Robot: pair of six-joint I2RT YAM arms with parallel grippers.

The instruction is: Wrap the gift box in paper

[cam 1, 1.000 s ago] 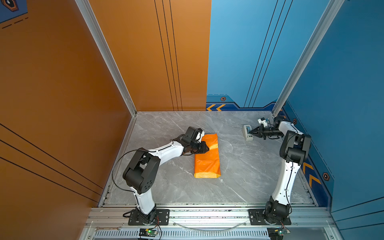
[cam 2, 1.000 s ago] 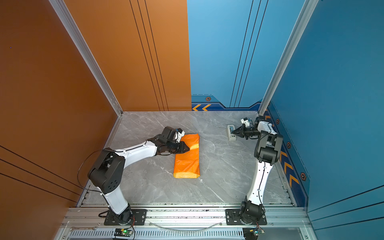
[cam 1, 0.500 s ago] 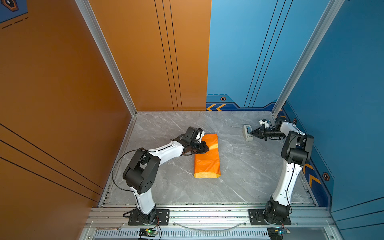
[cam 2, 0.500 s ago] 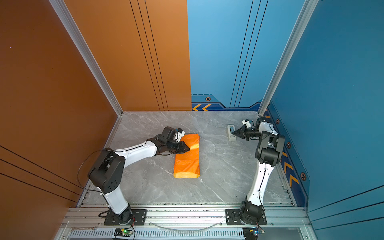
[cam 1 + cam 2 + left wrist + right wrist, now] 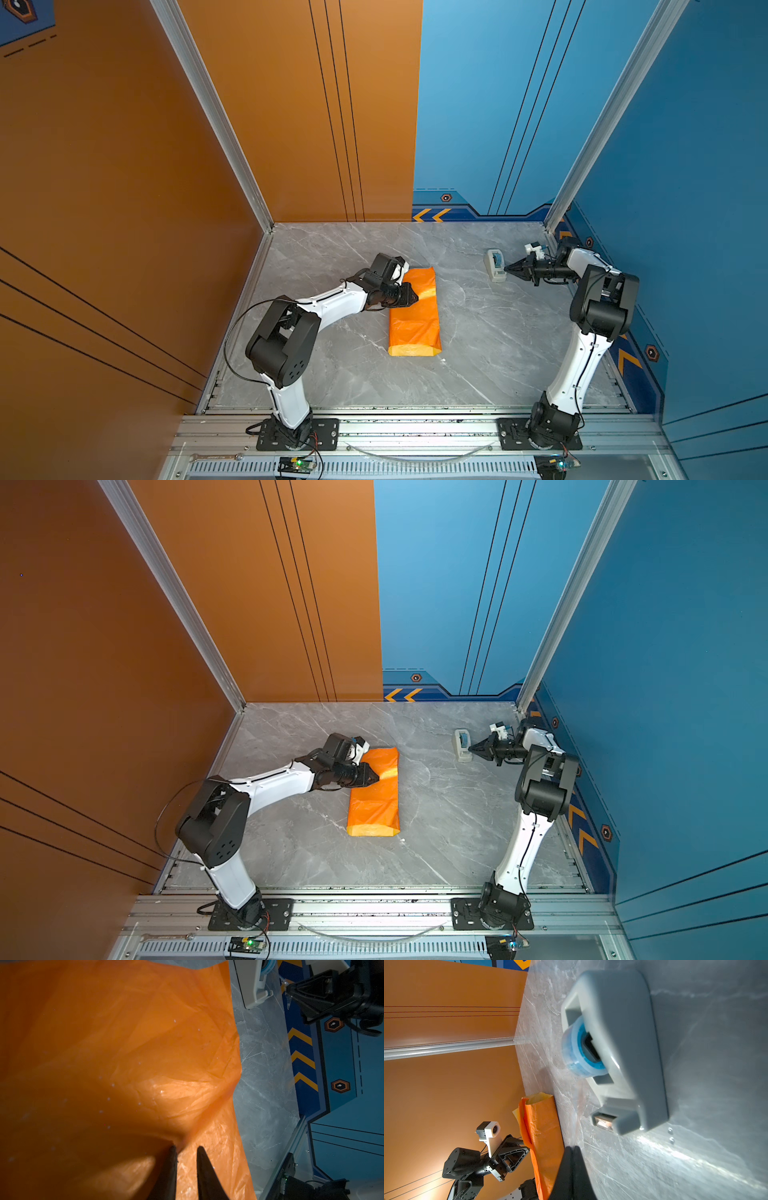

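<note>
In both top views the paper (image 5: 415, 320) is folded round into a long orange bundle on the table (image 5: 498, 332); it runs from 12 o'clock to 6 o'clock. I cannot see the gift box; I think it is inside the bundle. So the first wrap looks done; the end at 6 o'clock is open and shows yellow inside; the ends need folding shut and taping, I think. The left tool (image 5: 413, 296) comes in from 9 o'clock and sits on the bundle near its 12 o'clock end. The tape dispenser (image 5: 494, 266) is at 2 o'clock from the bundle, well apart from it. The right tool (image 5: 471, 749) points at the dispenser from 3 o'clock, just beside it; I cannot tell if they touch.

In the left wrist view the orange paper (image 5: 124, 1043) fills most of the picture; the left tool (image 5: 185, 1148) has only a thin gap between its jaws; a fold of paper runs into that gap, so it seems to pinch the paper.

In the right wrist view the right tool (image 5: 572, 1150) is closed tight and seems to hold the end of a clear strip of tape; the tape dispenser (image 5: 623, 1053) is near it on the table; the bundle (image 5: 544, 1126) lies farther off.
</note>
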